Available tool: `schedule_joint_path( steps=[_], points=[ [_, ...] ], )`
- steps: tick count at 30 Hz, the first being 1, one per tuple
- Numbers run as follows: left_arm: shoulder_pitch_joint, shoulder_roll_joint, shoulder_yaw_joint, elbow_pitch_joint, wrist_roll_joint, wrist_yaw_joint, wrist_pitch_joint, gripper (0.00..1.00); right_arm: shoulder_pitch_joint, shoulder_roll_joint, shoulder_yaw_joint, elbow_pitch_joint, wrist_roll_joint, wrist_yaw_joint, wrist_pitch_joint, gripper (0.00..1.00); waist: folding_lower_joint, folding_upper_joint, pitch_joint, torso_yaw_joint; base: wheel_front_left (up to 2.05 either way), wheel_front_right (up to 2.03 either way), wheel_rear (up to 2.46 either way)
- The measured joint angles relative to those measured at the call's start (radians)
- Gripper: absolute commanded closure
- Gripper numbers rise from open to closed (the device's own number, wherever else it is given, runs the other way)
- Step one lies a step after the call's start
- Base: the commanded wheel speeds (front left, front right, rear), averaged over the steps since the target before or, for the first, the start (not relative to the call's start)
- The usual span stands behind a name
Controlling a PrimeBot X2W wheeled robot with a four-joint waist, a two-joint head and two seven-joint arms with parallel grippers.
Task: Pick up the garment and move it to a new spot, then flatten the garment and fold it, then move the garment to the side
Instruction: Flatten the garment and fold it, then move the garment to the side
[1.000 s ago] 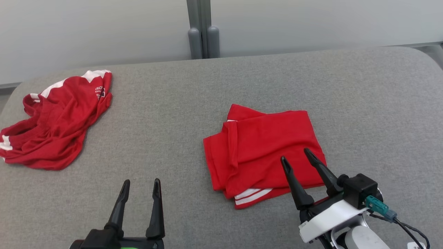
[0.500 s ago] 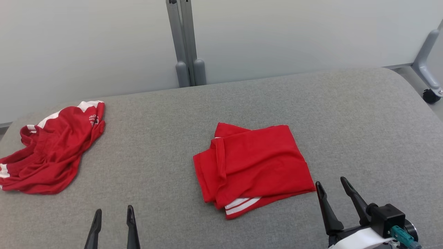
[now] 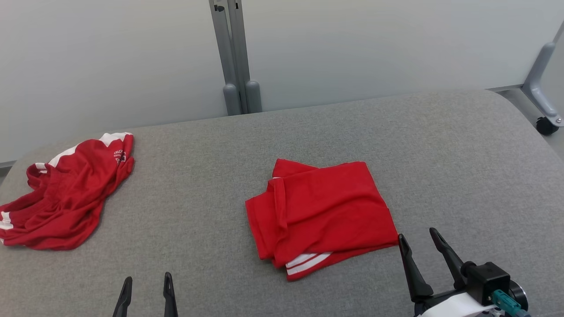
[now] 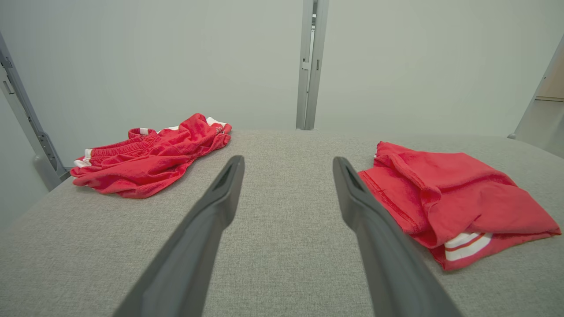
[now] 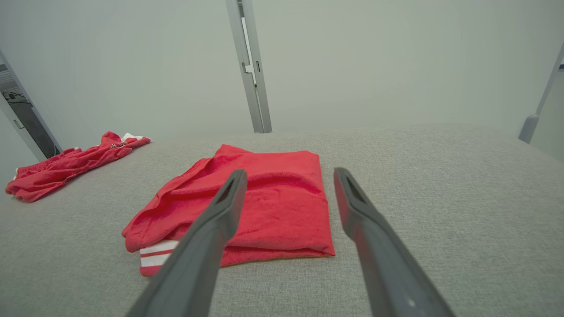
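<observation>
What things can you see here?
folded garment: one, red with white stripes, middle of the table
crumpled garment: one, red with white trim, left end of the table
table: one, grey fabric top, under both garments
post: one, grey, behind the table's far edge
wheel: one, black, far right
left pincer: one, dark, open and empty, lower left
right pincer: one, dark, open and empty, by the folded garment's near right corner

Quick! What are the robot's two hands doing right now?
Left gripper: open, holding nothing.
Right gripper: open, holding nothing, near the folded garment.
</observation>
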Motion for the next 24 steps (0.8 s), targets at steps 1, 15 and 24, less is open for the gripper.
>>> schedule_joint_path(
  steps=[1,15,24],
  points=[
    [0.0,0.0,-0.001,0.001,0.002,0.0,0.0,0.0,0.0,0.0,0.002,0.0,0.0,0.0,0.0,0.0,0.0,0.0,0.001,0.0,0.0,0.0,0.0],
    [0.001,0.0,-0.006,0.007,0.002,0.006,0.0,0.0,-0.006,-0.001,0.023,-0.001,0.0,0.0,0.0,0.0,0.0,0.0,0.008,0.005,0.0,0.0,0.0],
    [0.0,0.0,-0.007,0.014,0.002,0.008,0.0,0.0,-0.006,0.001,0.022,-0.003,0.0,0.0,0.0,0.0,0.0,0.0,0.015,0.013,0.0,0.0,0.0]
  ],
)
